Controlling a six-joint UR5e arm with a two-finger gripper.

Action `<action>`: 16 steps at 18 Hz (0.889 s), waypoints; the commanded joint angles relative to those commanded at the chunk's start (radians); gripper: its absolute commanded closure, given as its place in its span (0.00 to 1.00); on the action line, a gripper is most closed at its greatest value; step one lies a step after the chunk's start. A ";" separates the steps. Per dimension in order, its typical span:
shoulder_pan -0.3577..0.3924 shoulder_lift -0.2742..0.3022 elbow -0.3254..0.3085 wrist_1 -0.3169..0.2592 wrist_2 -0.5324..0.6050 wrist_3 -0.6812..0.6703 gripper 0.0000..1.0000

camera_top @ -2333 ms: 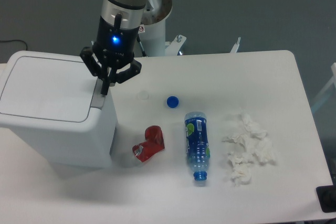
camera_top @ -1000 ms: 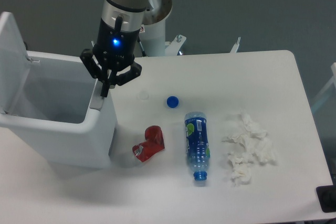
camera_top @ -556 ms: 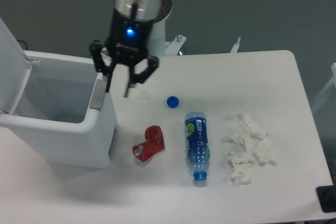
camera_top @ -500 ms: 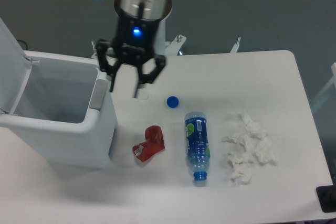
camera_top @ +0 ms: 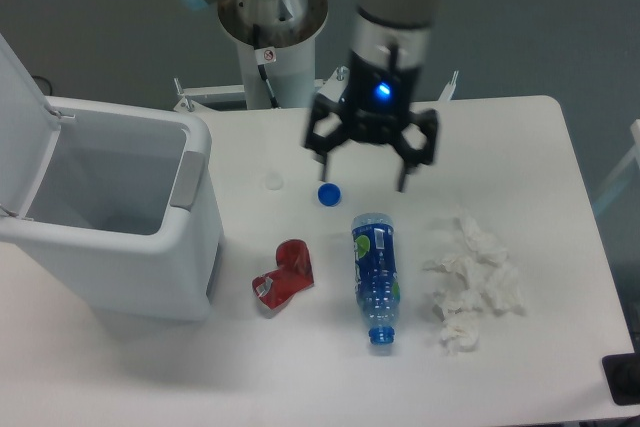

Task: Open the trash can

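Note:
The trash can (camera_top: 120, 257) is a large boxy white bin at the left of the table. Its lid (camera_top: 22, 117) stands swung up at the far left, so the inside shows. A grey push-button tab (camera_top: 186, 180) sits on its right rim. My gripper (camera_top: 366, 182) hangs open and empty over the middle of the table, well to the right of the can, above the blue bottle cap (camera_top: 328, 193) and the top of the bottle.
A blue plastic bottle (camera_top: 376, 274) lies mid-table. A crushed red can (camera_top: 283, 275) lies beside the bin. Crumpled white tissues (camera_top: 473, 280) lie at the right. The robot's base (camera_top: 270, 42) stands behind the table.
The lid swung up from flat to open. My gripper then left the grey tab, opened its fingers and moved right across the table to above the bottle cap.

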 joint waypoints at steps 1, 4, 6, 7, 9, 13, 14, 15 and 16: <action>0.000 -0.041 0.023 0.014 0.025 0.045 0.00; -0.005 -0.094 0.046 0.019 0.054 0.134 0.00; 0.000 -0.125 0.048 0.023 0.068 0.212 0.00; 0.000 -0.146 0.049 0.022 0.097 0.265 0.00; -0.005 -0.160 0.045 0.019 0.173 0.347 0.00; -0.012 -0.160 0.028 0.014 0.200 0.356 0.00; -0.012 -0.160 0.028 0.014 0.200 0.358 0.00; -0.012 -0.160 0.028 0.012 0.201 0.358 0.00; -0.012 -0.160 0.028 0.012 0.201 0.358 0.00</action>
